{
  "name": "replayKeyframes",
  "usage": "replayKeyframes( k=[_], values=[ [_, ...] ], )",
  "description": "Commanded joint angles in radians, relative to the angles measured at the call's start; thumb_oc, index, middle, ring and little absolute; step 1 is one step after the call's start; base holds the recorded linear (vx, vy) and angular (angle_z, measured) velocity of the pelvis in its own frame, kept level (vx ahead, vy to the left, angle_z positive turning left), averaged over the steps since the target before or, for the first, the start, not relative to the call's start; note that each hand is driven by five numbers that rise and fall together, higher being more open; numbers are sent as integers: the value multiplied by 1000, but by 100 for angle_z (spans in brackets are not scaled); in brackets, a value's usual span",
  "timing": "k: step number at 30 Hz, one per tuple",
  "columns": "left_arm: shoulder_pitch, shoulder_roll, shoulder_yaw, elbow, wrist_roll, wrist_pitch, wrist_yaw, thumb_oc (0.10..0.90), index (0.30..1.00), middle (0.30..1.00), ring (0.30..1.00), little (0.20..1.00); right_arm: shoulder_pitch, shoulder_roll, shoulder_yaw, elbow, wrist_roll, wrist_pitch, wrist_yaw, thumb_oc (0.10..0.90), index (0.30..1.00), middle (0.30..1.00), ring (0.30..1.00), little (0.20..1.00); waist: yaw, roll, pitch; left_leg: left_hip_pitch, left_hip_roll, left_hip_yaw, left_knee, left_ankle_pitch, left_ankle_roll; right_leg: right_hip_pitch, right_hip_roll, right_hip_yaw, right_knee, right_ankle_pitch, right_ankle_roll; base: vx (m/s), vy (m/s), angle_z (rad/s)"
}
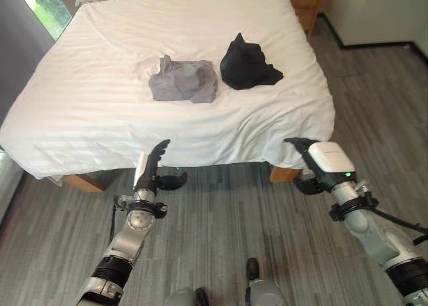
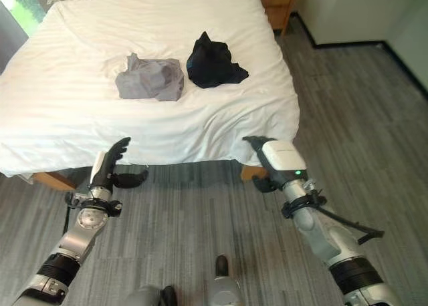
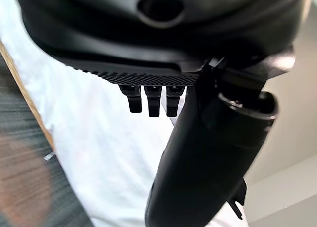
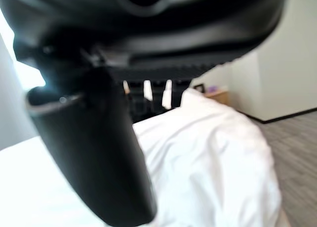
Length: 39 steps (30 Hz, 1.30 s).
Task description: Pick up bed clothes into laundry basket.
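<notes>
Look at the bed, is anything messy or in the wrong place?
Yes. Two crumpled garments lie side by side on the otherwise neat white bed: a grey garment and a black garment. They look dropped in heaps, not folded.

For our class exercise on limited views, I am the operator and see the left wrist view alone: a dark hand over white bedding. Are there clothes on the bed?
Observer: Yes. A grey garment lies bunched mid-bed.
Operator: Anything else?
Observer: A black garment lies apart from it, on the robot's right.
Operator: Where is the other hand?
Observer: The right hand is at the bed's near right corner, holding nothing.
Operator: Is my left hand holding anything?
Observer: No, open before the near edge.
</notes>
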Motion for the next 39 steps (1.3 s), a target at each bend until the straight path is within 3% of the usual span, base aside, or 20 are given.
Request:
replayKeyframes(
  k=[1, 3, 4, 6, 9, 13, 16, 18, 20, 22, 23, 24, 25, 26, 28, 29, 31, 34, 39],
  values=[
    [-27, 64, 47, -139, 21, -104, 8, 800, 900, 900, 900, 900, -60, -55, -42, -93, 37, -39, -57, 800, 900, 900, 900, 900, 18, -9, -77, 104, 18, 48, -244, -45, 71, 49, -1, 23, -99, -94, 89, 476, 90, -52],
    [-4, 61, 50, -143, 22, -105, 1, 800, 900, 900, 900, 900, -40, -63, -44, -87, 30, -46, -56, 800, 900, 900, 900, 900, 29, -6, -89, 119, 24, 55, -517, -3, 80, 91, 7, 17, -99, -124, 104, 552, 116, -33],
    [0, 60, 48, -143, 26, -104, 0, 800, 900, 900, 900, 900, -38, -69, -44, -86, 26, -46, -56, 800, 900, 900, 900, 900, 40, -1, -92, 127, 33, 40, -631, 58, 72, 116, 19, 15, -99, -136, 108, 476, 104, -14],
    [1, 57, 43, -143, 26, -100, -7, 800, 900, 900, 900, 900, -39, -78, -56, -94, 21, -46, -64, 800, 900, 900, 900, 900, 53, -3, -97, 123, 55, 8, -757, 86, 69, 156, 26, 17, -99, -158, 113, 449, 92, -15],
    [15, 59, 44, -156, 32, -101, -17, 800, 900, 900, 900, 900, -26, -81, -111, -149, 17, -47, -85, 800, 900, 900, 900, 900, 53, -7, -109, 110, 81, -1, -774, 114, 58, 213, 30, 27, -99, -184, 122, 379, 105, -34],
    [63, 68, 63, -181, 32, -106, -22, 800, 900, 900, 900, 900, 36, -70, -230, -218, 13, -42, -107, 800, 900, 900, 900, 900, 53, -23, -143, 146, 80, 52, -770, 123, 68, 248, 9, 43, -55, -199, 140, 445, 185, -42],
    [104, 95, 80, -215, 60, -113, -2, 800, 900, 900, 900, 900, 22, -58, -262, -224, -7, -25, -129, 800, 900, 900, 900, 900, 65, -50, -162, 186, 34, 72, -776, 81, 106, 178, -25, 58, 126, -120, 200, 299, 192, -14],
    [127, 124, 86, -274, 54, -124, 23, 800, 900, 900, 900, 900, -75, -72, -222, -195, 18, -7, -140, 800, 900, 900, 900, 900, 75, -59, -154, 221, 11, 75, -783, 50, 140, 76, -46, 99, 314, -21, 258, 228, 206, -22],
    [136, 146, 111, -326, 46, -135, 34, 800, 900, 900, 900, 900, -166, -99, -191, -164, 61, 2, -133, 800, 900, 900, 900, 900, 80, -62, -142, 238, 10, 66, -783, 25, 155, -10, -43, 128, 436, 26, 278, 225, 166, -9],
    [133, 161, 129, -344, 15, -157, 35, 800, 900, 900, 900, 900, -258, -115, -143, -85, 84, 19, -141, 800, 900, 900, 900, 900, 106, -71, -144, 252, 7, 66, -783, 4, 154, -19, -96, 59, 362, 46, 267, 185, 47, 0],
    [134, 160, 131, -344, 15, -157, 34, 800, 900, 900, 900, 900, -263, -115, -138, -81, 84, 18, -142, 800, 900, 900, 900, 900, 101, -71, -142, 255, 4, 64, -783, 0, 154, -14, -99, 56, 363, 42, 269, 210, 5, -1],
    [122, 174, 139, -361, -6, -165, 33, 800, 900, 900, 900, 900, -342, -162, -89, 24, 77, 50, -146, 800, 900, 900, 900, 900, 125, -82, -146, 260, -2, 57, -783, -21, 145, -22, -115, 0, 239, 5, 242, 156, 8, 13],
    [124, 172, 145, -362, -7, -164, 32, 800, 900, 900, 900, 900, -358, -162, -74, 33, 78, 48, -149, 800, 900, 900, 900, 900, 115, -79, -144, 260, 0, 52, -783, -21, 145, -15, -114, -7, 232, 7, 242, 363, -29, 29],
    [114, 178, 139, -339, -43, -180, 13, 800, 900, 900, 900, 900, -397, -179, -35, 147, 68, 86, -149, 800, 900, 900, 900, 900, 122, -86, -142, 273, -4, 20, -783, -41, 134, -46, -80, 7, -3, -37, 224, 213, -42, 32],
    [94, 182, 130, -310, -54, -180, 12, 800, 900, 900, 900, 900, -423, -187, -20, 198, 88, 93, -157, 800, 900, 900, 900, 900, 121, -91, -137, 277, 0, 9, -783, -46, 126, -66, -73, 17, -59, -22, 228, 214, -83, 50],
    [77, 185, 120, -277, -59, -179, 14, 800, 900, 900, 900, 900, -456, -198, 14, 246, 85, 105, -154, 800, 900, 900, 900, 900, 131, -98, -132, 281, 10, 3, -783, -46, 117, -100, -78, 21, -86, 4, 236, 191, -92, 77],
    [57, 193, 109, -231, -54, -184, 3, 800, 900, 900, 900, 900, -540, -217, 77, 353, 115, 109, -136, 800, 900, 900, 900, 900, 145, -106, -127, 290, 2, -10, -783, -55, 116, -94, -81, 14, -99, -9, 241, 152, -73, 85],
    [75, 186, 107, -213, -66, -180, -2, 800, 900, 900, 900, 900, -627, -218, 161, 457, 162, 107, -106, 800, 900, 900, 900, 900, 163, -127, -137, 288, -6, -35, -783, -52, 109, -80, -78, 22, -99, 11, 229, 172, -120, 48],
    [150, 164, 120, -193, -69, -178, -37, 800, 900, 900, 900, 900, -700, -220, 283, 508, 151, 74, -50, 800, 900, 900, 900, 900, 188, -121, -153, 286, 3, -60, -783, -48, 94, -37, -78, -31, -99, -1, 220, 160, -101, 11]
  ],
)
